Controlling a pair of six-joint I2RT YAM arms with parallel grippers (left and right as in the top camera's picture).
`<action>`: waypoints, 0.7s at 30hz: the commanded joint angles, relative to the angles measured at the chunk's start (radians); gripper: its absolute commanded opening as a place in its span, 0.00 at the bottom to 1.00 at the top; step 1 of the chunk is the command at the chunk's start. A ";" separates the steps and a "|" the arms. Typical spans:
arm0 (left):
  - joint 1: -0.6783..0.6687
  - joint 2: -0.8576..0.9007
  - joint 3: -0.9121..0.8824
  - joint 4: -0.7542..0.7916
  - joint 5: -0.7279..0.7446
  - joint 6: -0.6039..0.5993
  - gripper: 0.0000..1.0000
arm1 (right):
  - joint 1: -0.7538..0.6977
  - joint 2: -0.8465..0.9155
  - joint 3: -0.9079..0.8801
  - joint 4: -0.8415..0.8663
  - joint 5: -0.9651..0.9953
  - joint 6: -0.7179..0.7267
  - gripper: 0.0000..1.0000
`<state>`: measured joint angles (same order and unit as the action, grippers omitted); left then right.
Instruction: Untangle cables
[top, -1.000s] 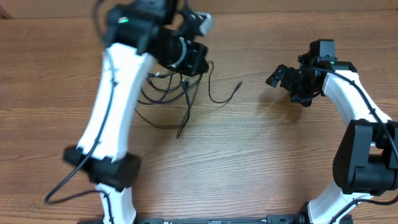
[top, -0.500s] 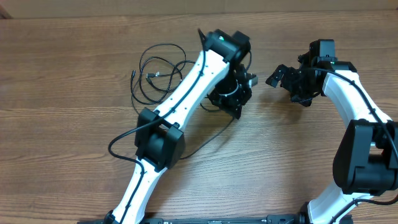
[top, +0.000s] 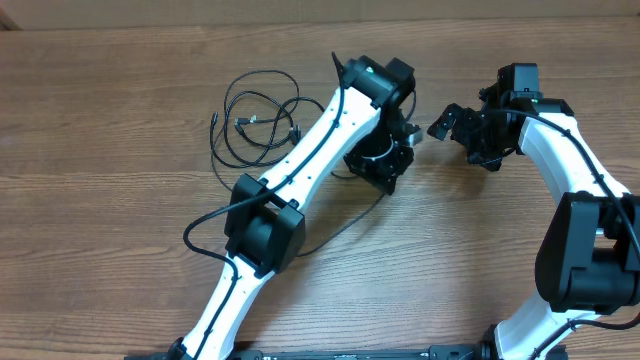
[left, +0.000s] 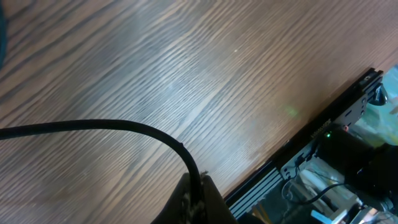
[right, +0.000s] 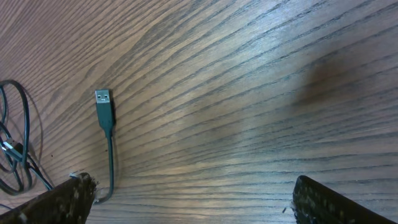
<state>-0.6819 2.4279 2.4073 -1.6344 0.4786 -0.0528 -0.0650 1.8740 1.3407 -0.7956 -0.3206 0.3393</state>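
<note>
Mostly, the cables (top: 255, 115) lay in loose overlapping loops on the table (top: 100, 230), toward its far left. One cable (left: 93, 127) ran into the left claw (left: 194, 186), which was clamped shut on it near the table's middle. A plug (right: 103, 102) lay flat on the wood near the right claw (right: 193, 186), whose jaws stood wide and held nothing.

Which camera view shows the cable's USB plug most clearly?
The right wrist view: the USB plug lies flat on the table, its metal tip unobstructed. The left wrist view shows only a black cord, no plug. Overhead shows the looped cables, but that plug cannot be picked out.
</note>
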 joint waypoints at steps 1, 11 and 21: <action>-0.061 0.005 0.002 0.026 0.020 -0.007 0.04 | -0.001 -0.008 0.008 0.005 0.010 -0.008 1.00; -0.208 0.005 0.002 0.099 -0.012 -0.007 0.04 | -0.001 -0.008 0.008 0.005 0.010 -0.008 1.00; -0.212 0.005 0.002 0.036 -0.233 -0.035 0.04 | -0.001 -0.008 0.008 0.005 0.010 -0.008 1.00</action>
<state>-0.9112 2.4279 2.4073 -1.5772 0.3786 -0.0578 -0.0650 1.8740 1.3407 -0.7963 -0.3202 0.3386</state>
